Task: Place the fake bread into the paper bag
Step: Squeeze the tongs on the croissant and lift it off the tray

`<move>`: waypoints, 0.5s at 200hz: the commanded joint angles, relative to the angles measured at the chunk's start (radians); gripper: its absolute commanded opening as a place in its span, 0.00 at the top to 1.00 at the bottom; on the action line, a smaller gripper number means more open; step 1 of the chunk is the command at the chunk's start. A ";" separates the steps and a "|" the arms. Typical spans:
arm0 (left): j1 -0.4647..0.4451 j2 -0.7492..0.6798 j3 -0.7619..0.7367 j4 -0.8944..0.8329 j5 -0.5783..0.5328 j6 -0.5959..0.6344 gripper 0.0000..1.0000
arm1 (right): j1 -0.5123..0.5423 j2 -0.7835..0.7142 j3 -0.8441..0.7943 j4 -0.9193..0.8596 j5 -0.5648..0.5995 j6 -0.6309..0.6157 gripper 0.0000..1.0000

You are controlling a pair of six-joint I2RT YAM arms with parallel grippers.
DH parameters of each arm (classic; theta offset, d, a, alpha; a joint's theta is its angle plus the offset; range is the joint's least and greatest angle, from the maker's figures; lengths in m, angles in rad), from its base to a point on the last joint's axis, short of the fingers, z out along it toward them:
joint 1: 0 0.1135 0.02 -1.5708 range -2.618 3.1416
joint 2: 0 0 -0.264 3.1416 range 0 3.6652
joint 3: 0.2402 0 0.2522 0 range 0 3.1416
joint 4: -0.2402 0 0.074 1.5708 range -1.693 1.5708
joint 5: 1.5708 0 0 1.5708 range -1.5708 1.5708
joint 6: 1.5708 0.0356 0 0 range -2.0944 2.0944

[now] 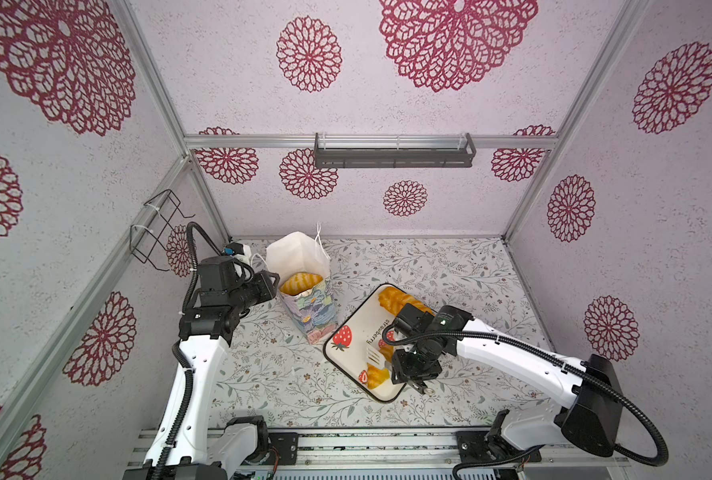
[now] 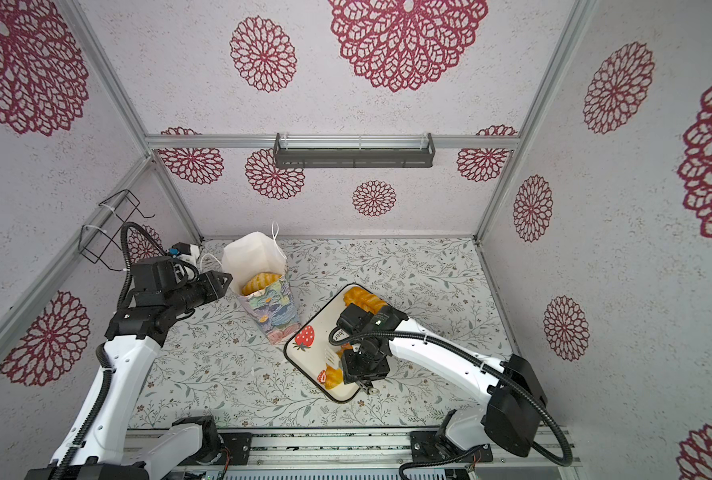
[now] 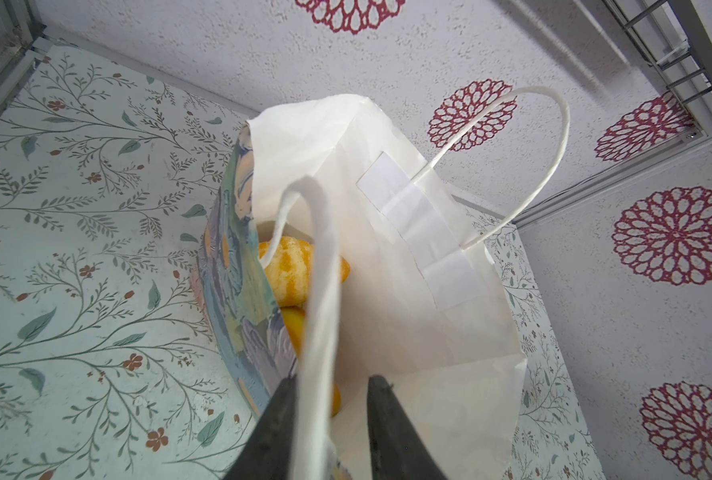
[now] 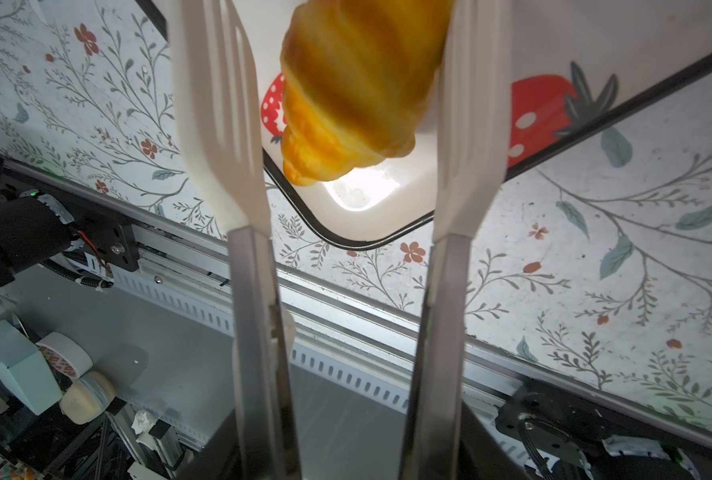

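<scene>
Fake bread lies in two places: several pastries in the paper bag [image 1: 309,318], and on the strawberry-print tray [image 1: 360,316] a croissant [image 4: 354,83] at the near corner plus a long loaf [image 1: 393,300] at the far end. The right gripper [image 1: 408,368] is clamped on white slotted tongs [image 4: 217,104], whose blades stand wide apart on either side of the croissant. One blade looks to touch it, the other is well clear. Closing from there could push the glossy pastry sideways, and it might squirt over the tray rim. The left gripper [image 3: 331,386] is at the bag's mouth with its jaws partly apart. A cord handle [image 3: 319,266] runs loose between them rather than pinched, so the tall, leaning bag could sag or tip. That cord also crosses the opening and may snag the tongs. Only the right wrist view shows how the blades sit against the croissant, since the arm covers this in both top views. Only the left wrist view shows more than one pastry in the bag and the cord between the jaws. Only the top views show the loaf.
</scene>
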 commanded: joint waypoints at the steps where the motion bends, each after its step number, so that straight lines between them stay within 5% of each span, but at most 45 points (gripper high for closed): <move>1: -0.008 -0.001 0.027 0.010 0.001 0.017 0.67 | 0.020 0.011 0.008 0.025 -0.015 0.011 0.43; 48: -0.008 0.002 0.027 0.010 0.003 0.018 0.67 | 0.027 0.019 -0.002 0.020 0.028 0.002 0.46; 100: -0.008 0.009 0.028 0.010 0.004 0.016 0.68 | 0.026 -0.006 -0.025 0.045 0.039 0.009 0.66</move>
